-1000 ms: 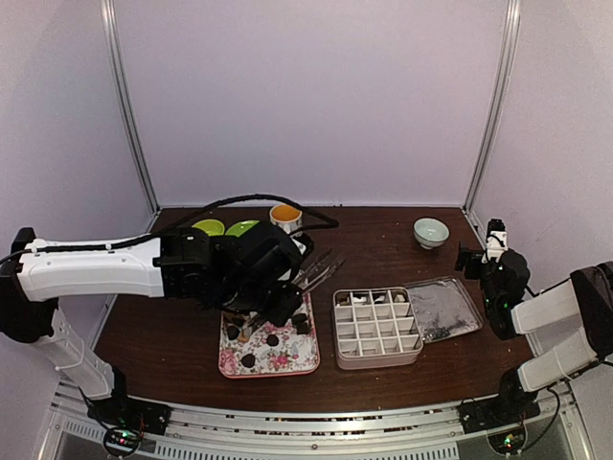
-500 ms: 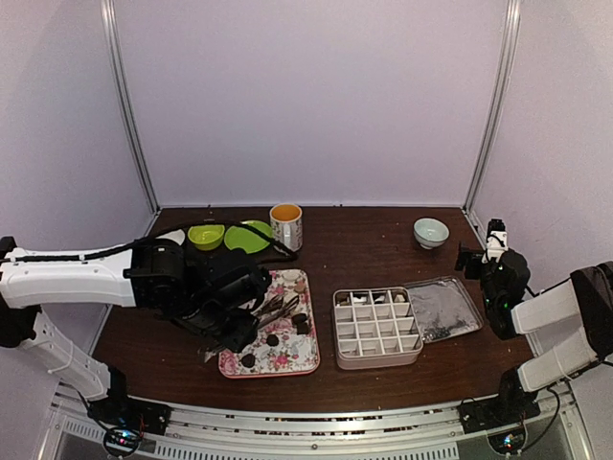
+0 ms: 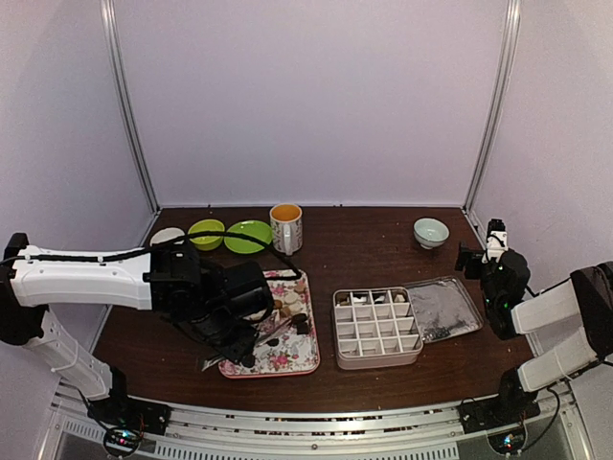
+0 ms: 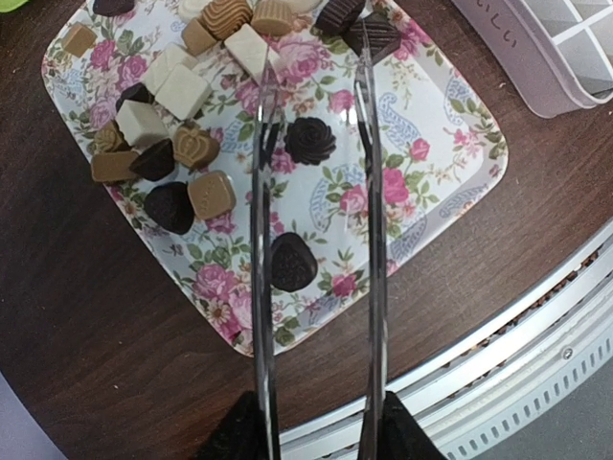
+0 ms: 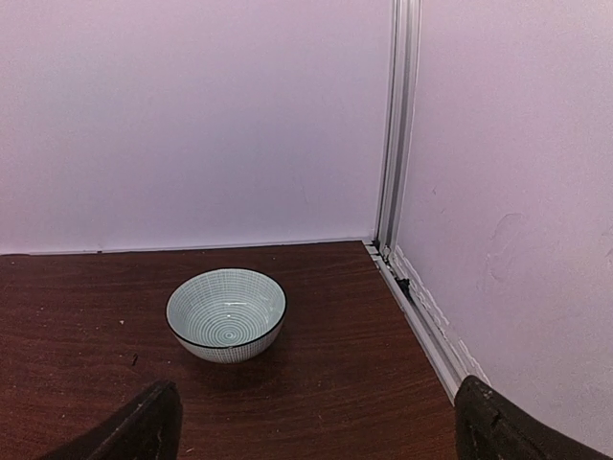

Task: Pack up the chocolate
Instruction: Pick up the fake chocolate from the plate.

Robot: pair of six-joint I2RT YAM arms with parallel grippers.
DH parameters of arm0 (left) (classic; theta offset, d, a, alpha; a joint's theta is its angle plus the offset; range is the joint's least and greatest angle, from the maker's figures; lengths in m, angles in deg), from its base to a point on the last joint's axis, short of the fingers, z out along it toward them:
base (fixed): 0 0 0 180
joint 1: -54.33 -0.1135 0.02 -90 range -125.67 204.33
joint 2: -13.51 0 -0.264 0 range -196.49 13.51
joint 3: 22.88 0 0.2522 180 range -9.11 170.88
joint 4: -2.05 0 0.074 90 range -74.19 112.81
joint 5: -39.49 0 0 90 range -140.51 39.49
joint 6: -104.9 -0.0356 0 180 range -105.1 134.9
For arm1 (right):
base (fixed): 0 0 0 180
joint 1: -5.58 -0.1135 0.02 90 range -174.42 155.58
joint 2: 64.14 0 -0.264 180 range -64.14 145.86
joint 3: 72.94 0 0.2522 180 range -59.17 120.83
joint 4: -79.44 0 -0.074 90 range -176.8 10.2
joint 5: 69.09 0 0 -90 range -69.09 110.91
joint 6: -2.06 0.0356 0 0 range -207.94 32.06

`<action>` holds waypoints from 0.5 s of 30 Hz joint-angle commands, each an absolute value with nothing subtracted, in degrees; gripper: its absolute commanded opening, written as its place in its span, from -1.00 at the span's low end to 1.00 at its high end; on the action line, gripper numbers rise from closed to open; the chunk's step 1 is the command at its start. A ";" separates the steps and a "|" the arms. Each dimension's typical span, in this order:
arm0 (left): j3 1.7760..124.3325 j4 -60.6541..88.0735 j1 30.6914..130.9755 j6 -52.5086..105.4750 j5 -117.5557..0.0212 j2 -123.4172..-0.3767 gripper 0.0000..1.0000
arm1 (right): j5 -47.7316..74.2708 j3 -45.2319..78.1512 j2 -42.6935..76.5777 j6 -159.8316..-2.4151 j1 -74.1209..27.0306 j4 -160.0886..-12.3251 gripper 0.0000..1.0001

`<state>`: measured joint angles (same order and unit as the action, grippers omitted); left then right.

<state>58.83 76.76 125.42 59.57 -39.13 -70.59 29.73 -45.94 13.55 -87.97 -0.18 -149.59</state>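
- The left gripper point(image 4: 316, 433) was clenched on the handle end of a pair of metal tongs point(image 4: 372, 249), one black finger on the outside of each arm.
- The tongs stood open, their two arms apart over a flowered tray point(image 4: 436, 144). Whether the tips touched anything could not be told.
- The chocolate point(image 4: 172, 105) lay mostly heaped at the tray's far left: white, tan and dark pieces close together.
- A dark rose-shaped piece point(image 4: 309, 140) lay between the tong arms, and a dark rounded piece point(image 4: 291, 262) lay nearer, just beside the left arm.
- In the overhead view the left arm hid the tray's left side.
- A divided box point(image 3: 376, 328) sat just right of the tray, with a few pieces in its back row. A silvery lid point(image 3: 442, 309) lay against its right side.
- Behind the tray stood a mug point(image 3: 285, 226), a green bowl point(image 3: 207, 234), a green plate point(image 3: 247, 235) and a small white dish point(image 3: 167, 235).
- The right gripper point(image 5: 316, 402) was spread wide and held nothing. It pointed at a pale striped bowl point(image 5: 226, 313) near the back right corner of the table point(image 3: 364, 259).
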 commanded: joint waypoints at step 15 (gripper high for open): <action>59.71 80.00 126.53 62.04 -40.22 -72.33 -0.17 | 29.96 -45.20 13.65 -87.94 0.13 -149.58 1.00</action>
